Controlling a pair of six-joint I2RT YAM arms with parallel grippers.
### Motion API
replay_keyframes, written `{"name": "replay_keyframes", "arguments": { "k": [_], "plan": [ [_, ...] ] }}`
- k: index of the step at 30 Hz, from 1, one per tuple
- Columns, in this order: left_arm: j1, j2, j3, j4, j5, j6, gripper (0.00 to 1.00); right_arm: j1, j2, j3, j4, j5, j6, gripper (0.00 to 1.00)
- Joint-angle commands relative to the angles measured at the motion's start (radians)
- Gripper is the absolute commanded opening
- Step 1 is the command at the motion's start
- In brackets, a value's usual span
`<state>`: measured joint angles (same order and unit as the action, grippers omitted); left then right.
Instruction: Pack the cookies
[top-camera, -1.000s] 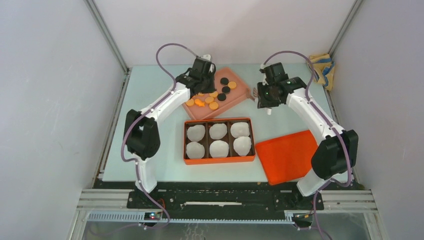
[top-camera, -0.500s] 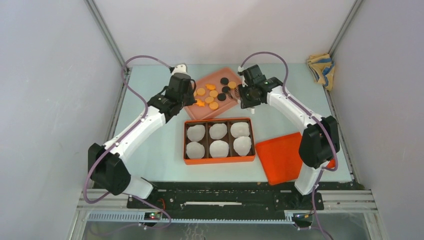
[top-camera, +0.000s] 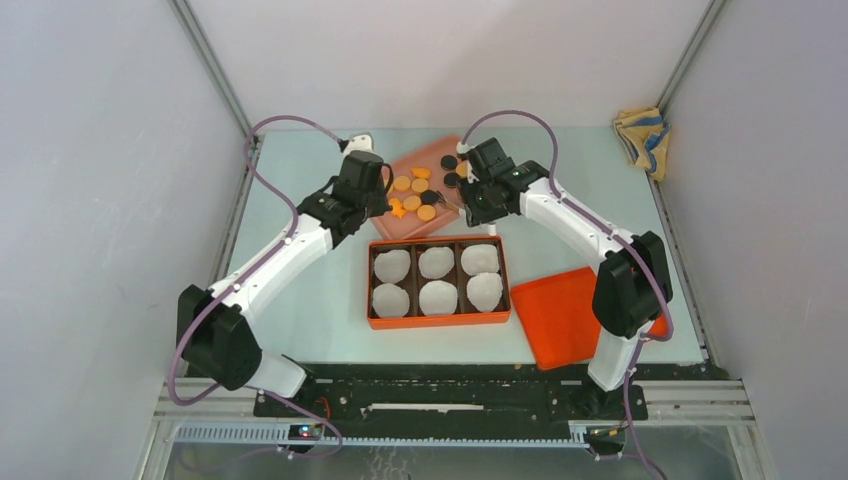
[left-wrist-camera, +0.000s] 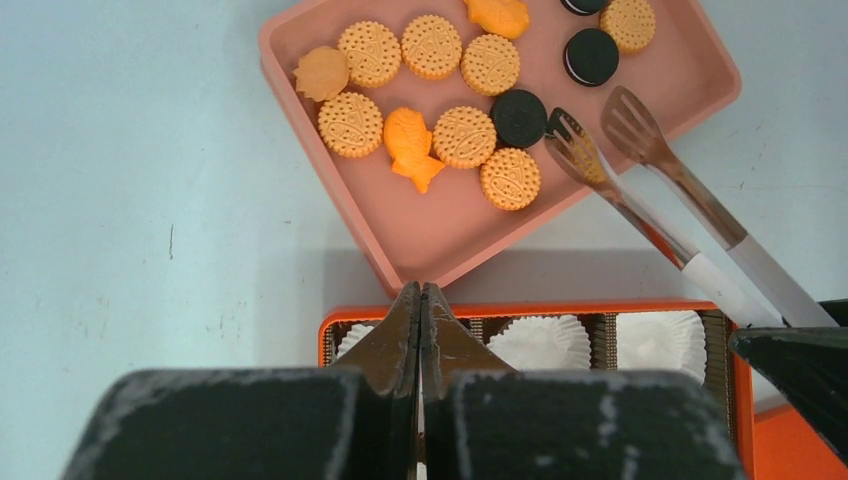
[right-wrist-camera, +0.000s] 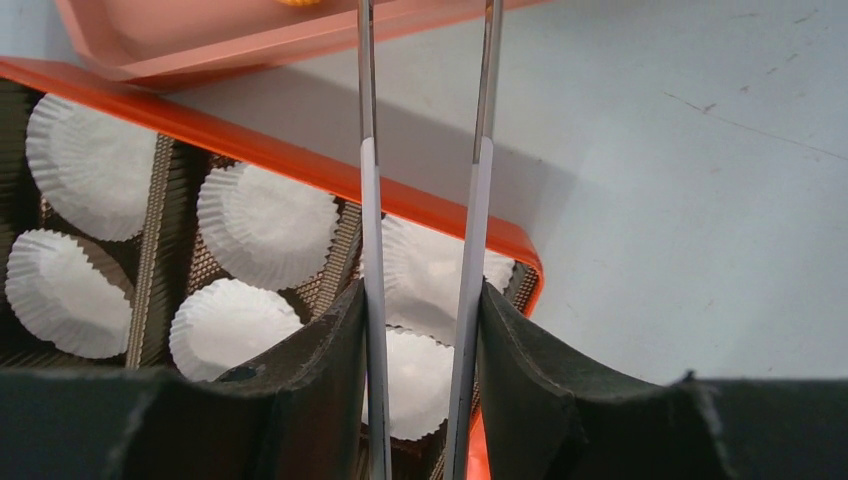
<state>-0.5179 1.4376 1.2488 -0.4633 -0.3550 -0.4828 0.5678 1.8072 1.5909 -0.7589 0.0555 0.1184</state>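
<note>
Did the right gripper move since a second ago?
Yes. The right gripper slid left: it was past the orange box's right edge, and now it is inside that edge.

A shallow pink plastic tray is sitting far back on the pale green table. Just in front of it, an orange three-compartment box is holding white crinkled paper cups, two per compartment. A flat orange lid is lying just right of the box. Slim metal tongs are reaching over the tray's rim. A yellow-and-blue cloth is resting in the far right corner.
</note>
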Motion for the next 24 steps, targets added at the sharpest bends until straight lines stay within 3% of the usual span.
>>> {"name": "replay_keyframes", "arguments": {
  "k": [1,8,24],
  "plan": [
    [-0.005,-0.032,-0.033,0.027,-0.006,-0.021,0.0,0.033,-0.021,0.033,0.021,-0.005,0.014,0.47],
    [-0.005,-0.045,-0.058,0.034,0.004,-0.026,0.0,0.058,-0.044,0.039,0.016,0.001,0.006,0.47],
    [-0.004,-0.033,-0.08,0.037,0.013,-0.029,0.0,0.098,0.119,0.18,-0.021,0.002,0.018,0.53]
  ]
}}
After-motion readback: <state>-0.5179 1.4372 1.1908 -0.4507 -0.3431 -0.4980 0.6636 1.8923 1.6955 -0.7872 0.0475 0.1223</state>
